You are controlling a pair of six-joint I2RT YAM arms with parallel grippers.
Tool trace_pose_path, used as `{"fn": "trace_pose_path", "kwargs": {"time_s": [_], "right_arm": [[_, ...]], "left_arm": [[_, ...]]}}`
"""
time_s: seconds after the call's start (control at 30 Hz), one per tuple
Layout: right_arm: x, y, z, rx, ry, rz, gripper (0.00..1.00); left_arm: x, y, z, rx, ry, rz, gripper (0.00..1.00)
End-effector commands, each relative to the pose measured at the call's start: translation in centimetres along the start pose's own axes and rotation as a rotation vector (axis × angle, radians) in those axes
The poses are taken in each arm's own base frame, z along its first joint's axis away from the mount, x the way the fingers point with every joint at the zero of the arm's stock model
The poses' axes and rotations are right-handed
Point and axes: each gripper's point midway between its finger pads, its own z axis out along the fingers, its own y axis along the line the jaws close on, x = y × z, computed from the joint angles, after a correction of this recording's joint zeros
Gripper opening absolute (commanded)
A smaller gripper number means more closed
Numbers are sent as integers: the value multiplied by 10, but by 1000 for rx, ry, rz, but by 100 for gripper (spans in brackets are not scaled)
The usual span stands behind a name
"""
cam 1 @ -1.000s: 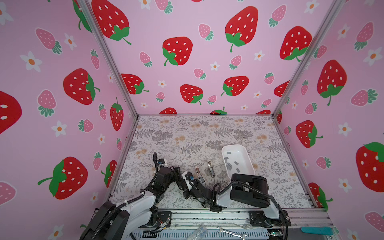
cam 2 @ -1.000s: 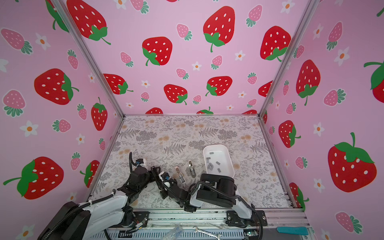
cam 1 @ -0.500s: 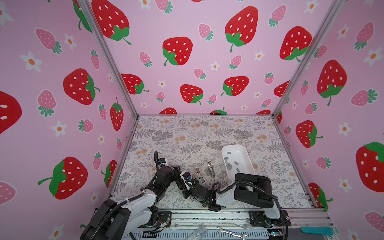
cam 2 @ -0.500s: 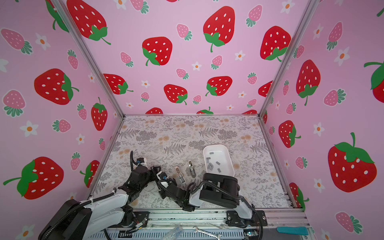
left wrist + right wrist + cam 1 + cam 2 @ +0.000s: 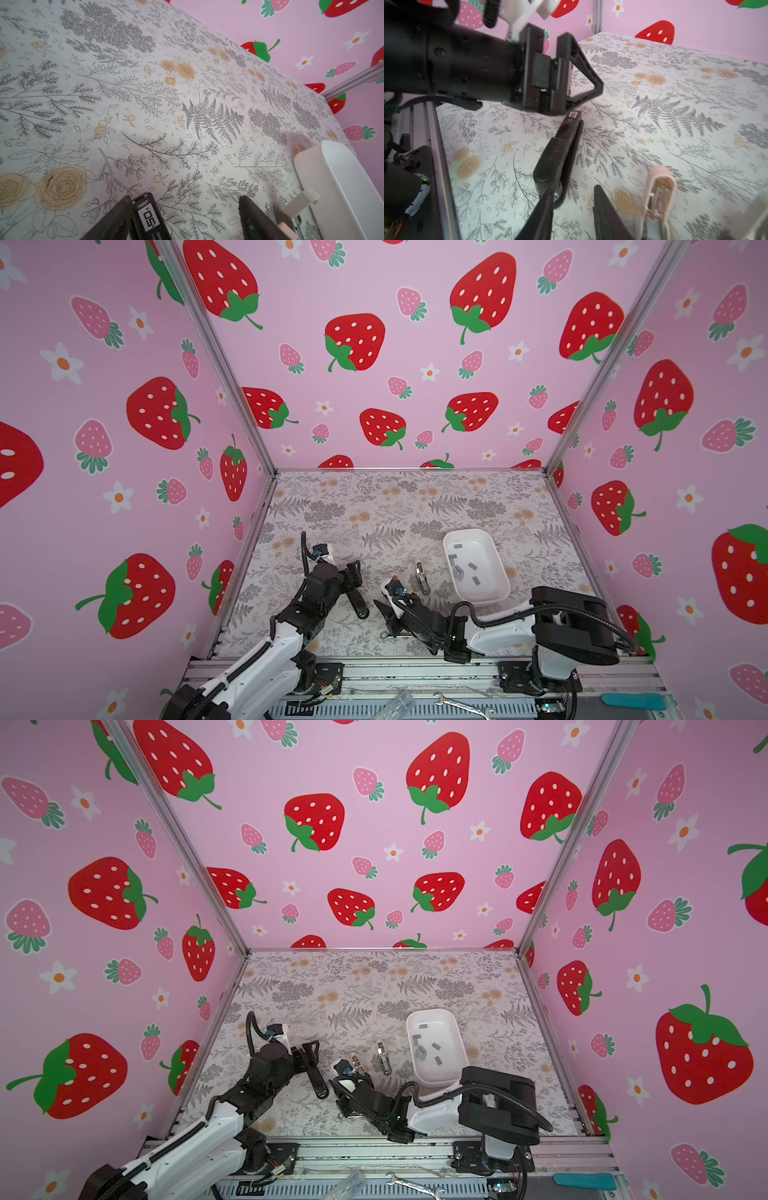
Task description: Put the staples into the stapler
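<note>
From my right end effector (image 5: 572, 207), released and the nearer, the grey metal staple strips (image 5: 459, 570) lie at 2 o'clock. My left end effector (image 5: 182, 199), released, is raised clear above the long black stapler (image 5: 359, 608).

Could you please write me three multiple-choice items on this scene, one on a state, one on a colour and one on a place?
1. How does the left end effector stand? A shut tight on nothing; B open; C out of every view.
2. What colour is the long stapler beside it? A pink; B blue; C black.
3. Where do the loose staples lie? A in the white tray; B in the left end effector; C on top of the long stapler.

Key: 1 B, its jaws stand wide apart in the left wrist view. 2 C, the right wrist view shows it plainly black. 3 A, the grey strips lie inside the tray in both top views.
</note>
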Motion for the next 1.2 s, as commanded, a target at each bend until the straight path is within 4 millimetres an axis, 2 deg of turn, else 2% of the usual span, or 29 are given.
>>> {"fn": "trace_pose_path", "kwargs": {"time_s": [0.0,0.13,0.3,0.37,0.4,0.5,0.73,0.9,1.17], "right_arm": [[10,-27,-16,85,15,25,37],[22,-50,-29,138,43,35,37],[42,-67,-32,154,109,48,37],[51,-67,-34,142,130,55,37],[52,-81,-33,173,134,73,37],[58,-85,-35,173,145,82,37],[72,-81,-37,115,168,78,41],[72,-73,-31,68,170,73,41],[78,-64,-11,60,208,44,43]], "left_arm": [[-19,-14,-15,44,-22,31,84],[-21,-36,-27,162,-16,44,85],[-6,-67,-29,275,48,102,85],[2,-78,-28,302,74,136,85],[6,-84,-27,317,85,158,85],[16,-96,-22,344,109,204,85],[30,-100,-7,343,145,222,84],[32,-100,-1,327,154,220,83],[19,-89,2,240,112,185,83]]}}
